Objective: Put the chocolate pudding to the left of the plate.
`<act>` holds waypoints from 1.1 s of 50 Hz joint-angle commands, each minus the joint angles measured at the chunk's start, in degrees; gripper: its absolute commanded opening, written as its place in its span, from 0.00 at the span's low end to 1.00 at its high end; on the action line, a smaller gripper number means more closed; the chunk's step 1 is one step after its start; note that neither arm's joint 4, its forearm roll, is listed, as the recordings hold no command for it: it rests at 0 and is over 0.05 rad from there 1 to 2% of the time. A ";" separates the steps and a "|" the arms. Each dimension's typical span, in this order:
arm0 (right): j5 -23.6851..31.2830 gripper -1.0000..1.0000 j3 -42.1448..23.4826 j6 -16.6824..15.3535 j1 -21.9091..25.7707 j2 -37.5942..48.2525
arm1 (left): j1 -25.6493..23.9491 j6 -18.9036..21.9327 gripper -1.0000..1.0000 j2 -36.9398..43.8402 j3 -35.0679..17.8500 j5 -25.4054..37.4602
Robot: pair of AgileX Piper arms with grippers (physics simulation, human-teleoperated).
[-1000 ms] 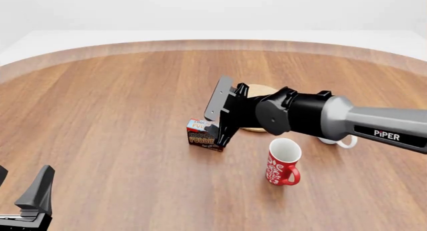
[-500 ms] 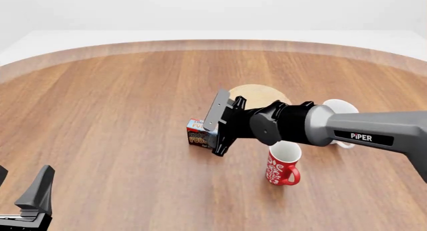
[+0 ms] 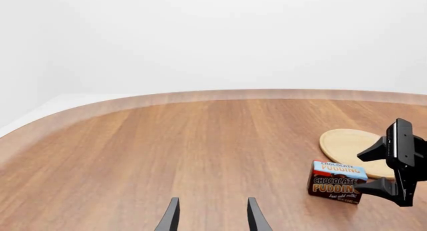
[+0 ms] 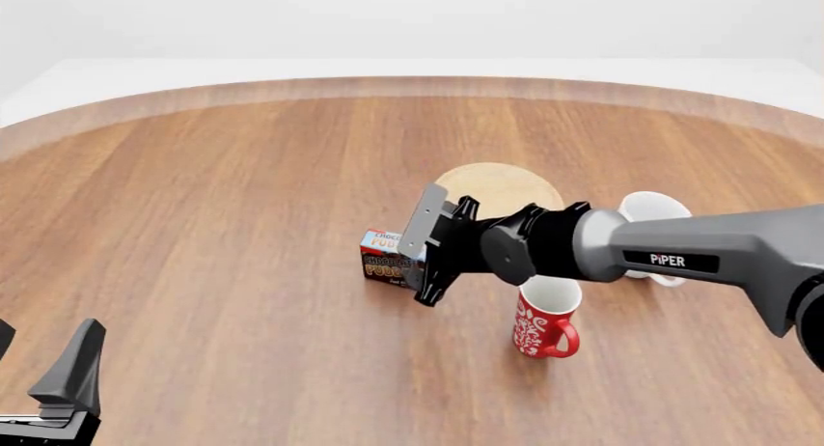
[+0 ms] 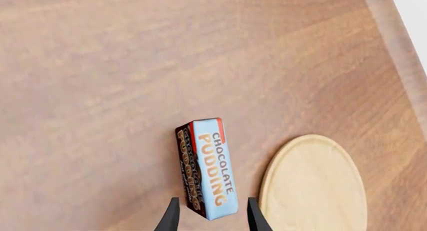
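Observation:
The chocolate pudding (image 4: pixel 384 257) is a small brown carton with a light blue top. It stands on the table just left of and a little nearer than the light-wood plate (image 4: pixel 505 188). My right gripper (image 4: pixel 424 256) is open right over the carton. In the right wrist view the pudding (image 5: pixel 210 166) has its near end between the fingertips with gaps on both sides, and the plate (image 5: pixel 313 183) lies beside it. The left wrist view shows the pudding (image 3: pixel 336 181), the plate (image 3: pixel 348 145) and the right gripper (image 3: pixel 401 162). My left gripper (image 4: pixel 65 383) is open and empty at the near left.
A red mug (image 4: pixel 546 317) stands just under my right forearm, near the pudding's right. A white mug (image 4: pixel 654 214) stands right of the plate, partly hidden by the arm. The table's far edge (image 4: pixel 412 82) runs straight across the back.
My right arm has swung down and back, uncovering the plate and white mug, and its gripper has lowered around the pudding. The pudding and my left arm have not moved.

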 commanded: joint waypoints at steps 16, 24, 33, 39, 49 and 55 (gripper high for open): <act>-1.89 1.00 -1.00 0.54 -0.91 4.38 | 0.00 0.00 1.00 0.00 0.00 0.00; -1.49 1.00 -1.32 0.19 -1.67 4.66 | 0.00 0.00 1.00 0.00 0.00 0.00; -2.06 1.00 -1.28 0.12 -2.41 5.36 | 0.00 0.00 1.00 0.00 0.00 0.00; -4.16 0.00 1.04 2.45 -1.80 1.21 | 0.00 0.00 1.00 0.00 0.00 0.00; -4.63 0.00 1.96 2.72 -1.63 0.04 | 0.00 0.00 1.00 0.00 0.00 0.00; -4.94 0.00 2.43 2.95 -1.54 -0.13 | 0.00 0.00 1.00 0.00 0.00 0.00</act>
